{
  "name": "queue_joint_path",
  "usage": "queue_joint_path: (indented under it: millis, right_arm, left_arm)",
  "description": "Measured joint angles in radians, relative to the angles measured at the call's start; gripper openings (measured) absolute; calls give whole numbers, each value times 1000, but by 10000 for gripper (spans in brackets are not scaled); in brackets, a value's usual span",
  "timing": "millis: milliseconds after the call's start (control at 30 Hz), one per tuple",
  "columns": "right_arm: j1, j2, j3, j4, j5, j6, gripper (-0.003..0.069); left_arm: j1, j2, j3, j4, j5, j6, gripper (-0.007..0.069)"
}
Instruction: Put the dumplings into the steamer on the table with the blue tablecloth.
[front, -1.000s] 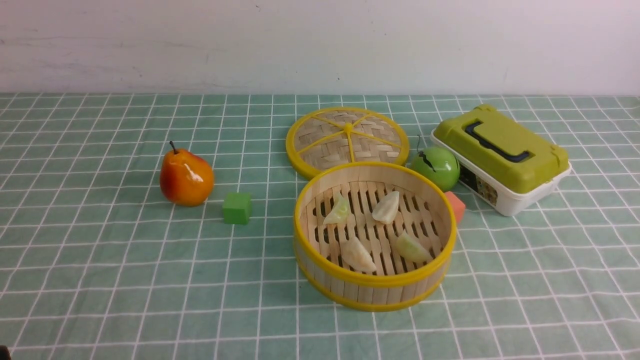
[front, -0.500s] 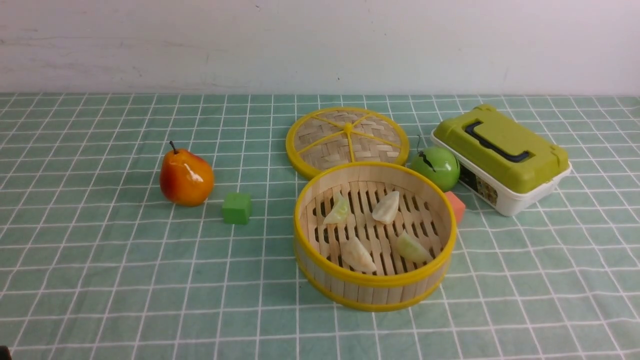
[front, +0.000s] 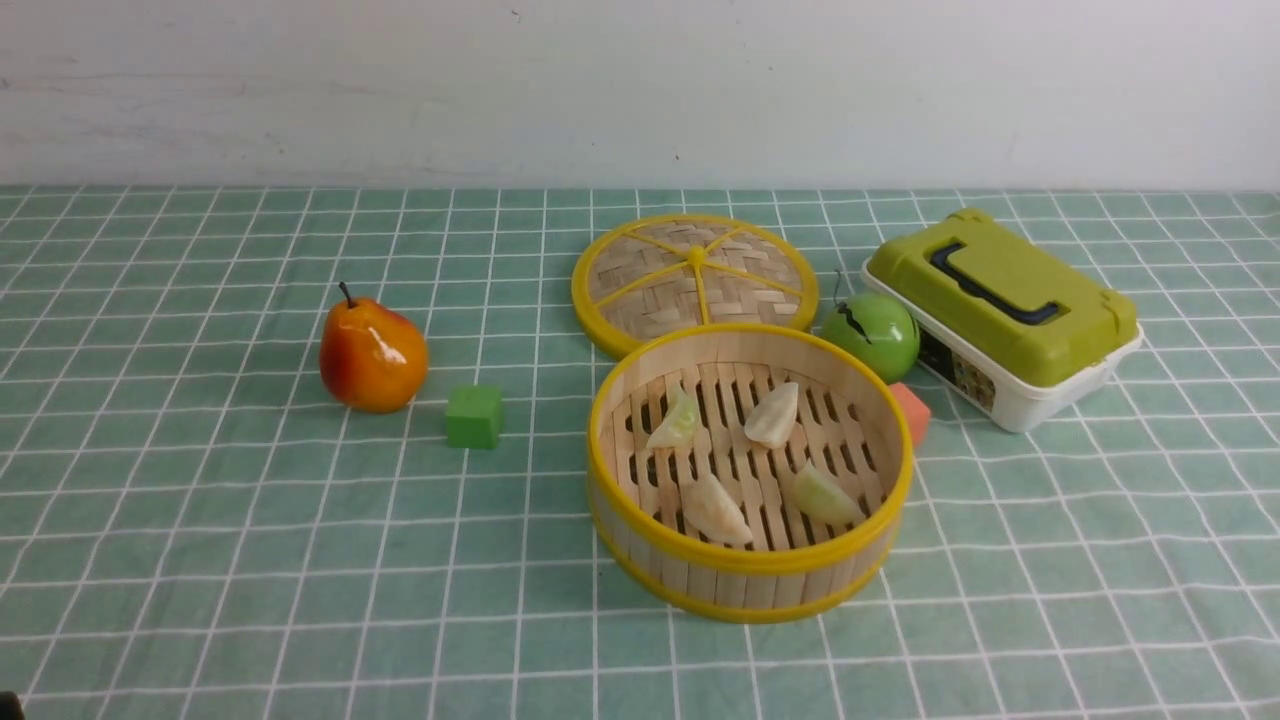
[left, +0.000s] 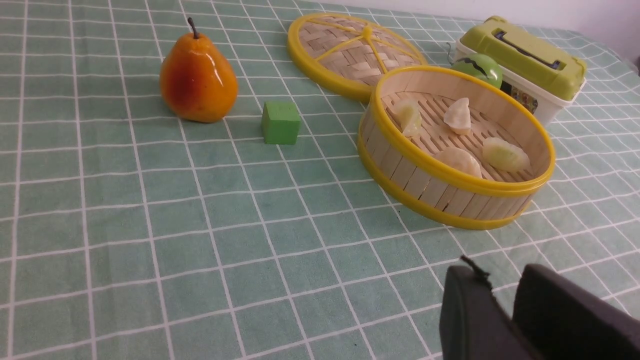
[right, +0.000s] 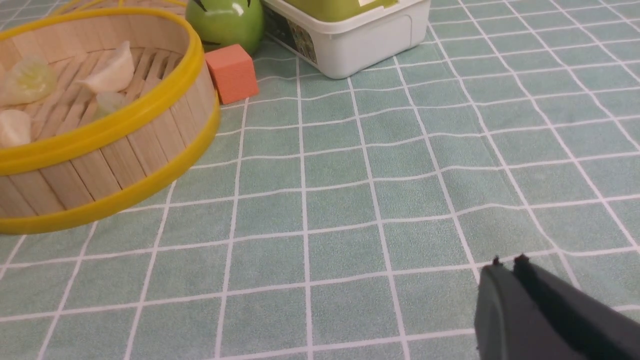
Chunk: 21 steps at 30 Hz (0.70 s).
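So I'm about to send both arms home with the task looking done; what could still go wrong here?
1. The steamer stands open, its lid on the cloth behind, so a bump could spill the four dumplings.
2. The orange cube sits close against the steamer's wall; a nudge could shift it.

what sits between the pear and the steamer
In the front view, only a green cube sits between the pear and the steamer; otherwise bare tablecloth.

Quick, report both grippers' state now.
Left gripper: slightly open, a narrow gap between its fingers, holding nothing.
Right gripper: shut, fingertips nearly touching, holding nothing.
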<state>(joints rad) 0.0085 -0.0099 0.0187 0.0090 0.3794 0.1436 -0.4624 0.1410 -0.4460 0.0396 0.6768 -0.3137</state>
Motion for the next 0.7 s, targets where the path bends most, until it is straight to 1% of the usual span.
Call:
queue_joint_path:
  millis: [400, 567, 700]
  right_arm:
    - [0, 0, 0, 0, 0, 0, 34]
    - [0, 0, 0, -1, 0, 0, 40]
    - [0, 0, 0, -2, 0, 0, 41]
  left_arm:
    - [0, 0, 0, 1, 0, -1, 149]
    - [0, 0, 2, 69, -4, 0, 151]
    - [13, 0, 42, 78, -84, 0, 148]
